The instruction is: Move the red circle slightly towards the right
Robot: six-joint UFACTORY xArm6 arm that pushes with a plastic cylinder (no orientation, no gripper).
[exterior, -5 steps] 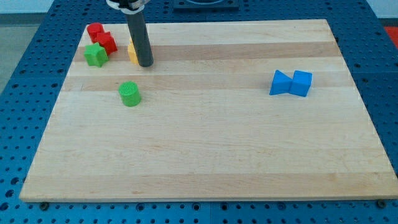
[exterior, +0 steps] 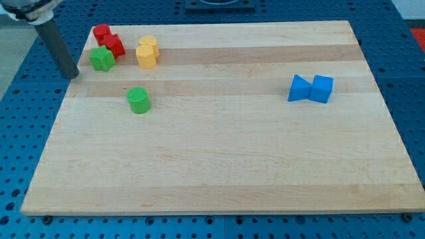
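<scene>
The red circle (exterior: pixel 101 32) sits at the board's top left corner, touching a second red block (exterior: pixel 114 45) just below and right of it. A green star-shaped block (exterior: pixel 101 58) lies under them. My tip (exterior: pixel 70 74) is at the board's left edge, left of the green star and below-left of the red circle, apart from every block. The dark rod rises from it toward the view's top left.
Two yellow blocks (exterior: pixel 147 52) stand together right of the red ones. A green cylinder (exterior: pixel 139 100) lies below them. Two blue blocks, a triangle (exterior: pixel 299 88) and a cube (exterior: pixel 322 88), touch at the right. The wooden board (exterior: pixel 219 166) lies on a blue perforated table.
My tip has moved left from beside the yellow blocks to the board's left edge. The yellow blocks are now uncovered. No block has visibly moved.
</scene>
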